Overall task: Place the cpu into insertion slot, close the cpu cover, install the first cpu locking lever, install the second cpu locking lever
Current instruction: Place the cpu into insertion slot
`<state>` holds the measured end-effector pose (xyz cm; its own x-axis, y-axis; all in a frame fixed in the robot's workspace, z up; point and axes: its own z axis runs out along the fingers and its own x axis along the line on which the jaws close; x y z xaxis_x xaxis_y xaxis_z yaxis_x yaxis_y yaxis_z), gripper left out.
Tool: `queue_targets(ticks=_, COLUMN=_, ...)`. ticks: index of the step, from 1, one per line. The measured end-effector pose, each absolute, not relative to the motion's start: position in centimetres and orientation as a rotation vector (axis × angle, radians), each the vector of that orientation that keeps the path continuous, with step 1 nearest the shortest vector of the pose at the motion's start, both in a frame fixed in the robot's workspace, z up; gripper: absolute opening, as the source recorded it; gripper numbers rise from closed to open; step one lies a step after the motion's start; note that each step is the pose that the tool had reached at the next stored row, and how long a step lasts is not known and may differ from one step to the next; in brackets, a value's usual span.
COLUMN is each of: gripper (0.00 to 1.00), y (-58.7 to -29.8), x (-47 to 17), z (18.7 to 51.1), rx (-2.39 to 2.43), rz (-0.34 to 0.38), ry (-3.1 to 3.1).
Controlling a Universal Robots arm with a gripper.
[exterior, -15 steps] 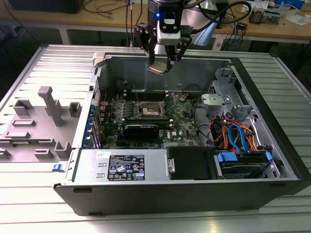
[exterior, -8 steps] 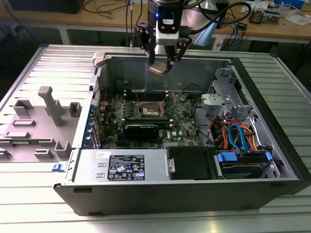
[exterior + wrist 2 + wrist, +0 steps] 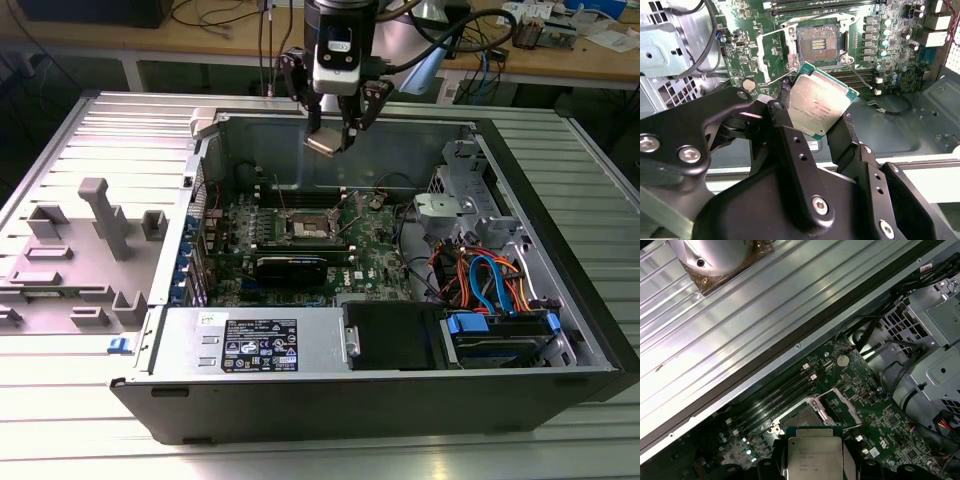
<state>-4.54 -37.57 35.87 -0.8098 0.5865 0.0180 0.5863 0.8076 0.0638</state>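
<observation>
One cpu (image 3: 820,105) is shown clenched by its edges in the claw (image 3: 814,120), held above the open case (image 3: 400,150). In the exterior view the insertion slot (image 3: 305,228) is seen at about 6 o'clock from the cpu, well apart. Two risks are judged: a corner driven into the slot if descent is made askew, and slippage from the thin edge grip.

The first wrist view's edge cuts off the cpu (image 3: 814,457), which hides part of the insertion slot (image 3: 799,419); in the second wrist view the gripper's fingers (image 3: 786,131) cover 2 cpu edges
</observation>
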Motion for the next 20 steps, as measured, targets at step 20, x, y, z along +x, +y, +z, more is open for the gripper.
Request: queue_targets(ticks=20, gripper=0.54, y=-37.6, x=-4.5, z=34.8, rx=1.4, rz=0.099, ry=2.798)
